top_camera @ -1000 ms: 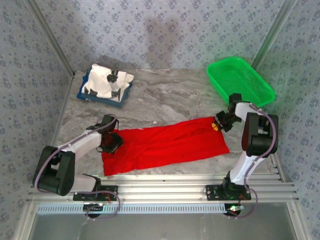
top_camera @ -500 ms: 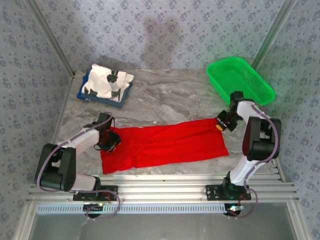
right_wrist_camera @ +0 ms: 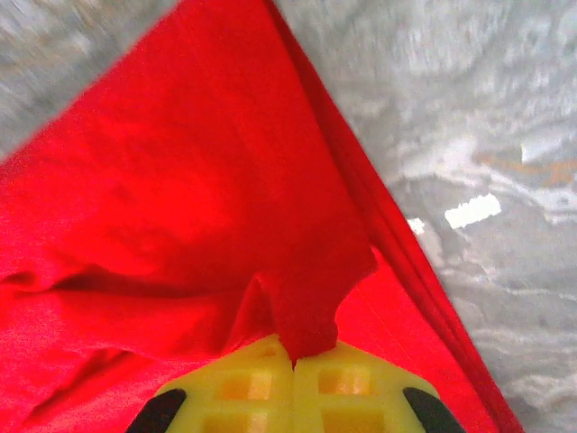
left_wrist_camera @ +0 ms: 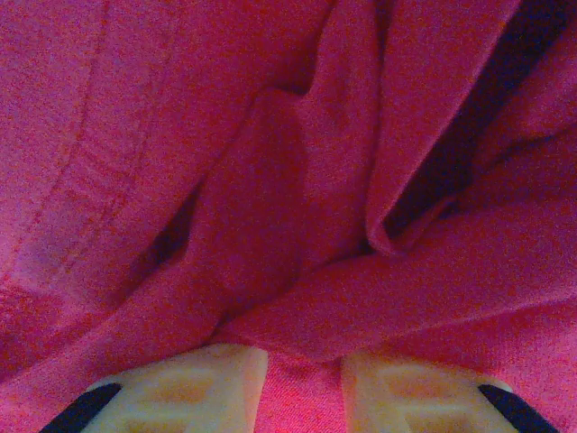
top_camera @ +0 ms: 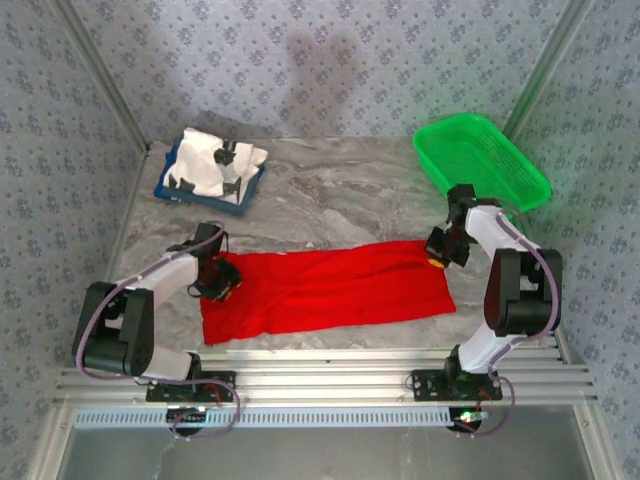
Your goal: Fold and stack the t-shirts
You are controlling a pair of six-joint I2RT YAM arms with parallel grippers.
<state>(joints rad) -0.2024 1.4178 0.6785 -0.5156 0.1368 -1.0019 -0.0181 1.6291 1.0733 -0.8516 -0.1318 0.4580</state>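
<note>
Red t-shirt (top_camera: 330,290) lies spread as a long band across the near part of the tabletop (top_camera: 340,200), running left to right, mostly flat with a few creases along its length. Its left end is wider and reaches closer to the near edge; its right end tapers up toward the far right corner.

Left gripper (top_camera: 215,275) sits on the far left corner of the red t-shirt. In the left wrist view, bunched red folds fill the frame and a strip of cloth runs between the two pale fingers (left_wrist_camera: 203,388), which stand apart and are not gripping the shirt.

Right gripper (top_camera: 437,250) is at the far right corner of the shirt. In the right wrist view the yellow fingers (right_wrist_camera: 248,388) are pressed together with a small peak of red cloth pinched between the tips, closed on the shirt, and the cloth edge runs off diagonally over the grey tabletop.

White t-shirt (top_camera: 205,165) with black marks lies crumpled in the blue tray (top_camera: 205,201) at the far left, well apart from the red one.

Green basket (top_camera: 480,160) stands at the far right corner, beyond the right gripper.
</note>
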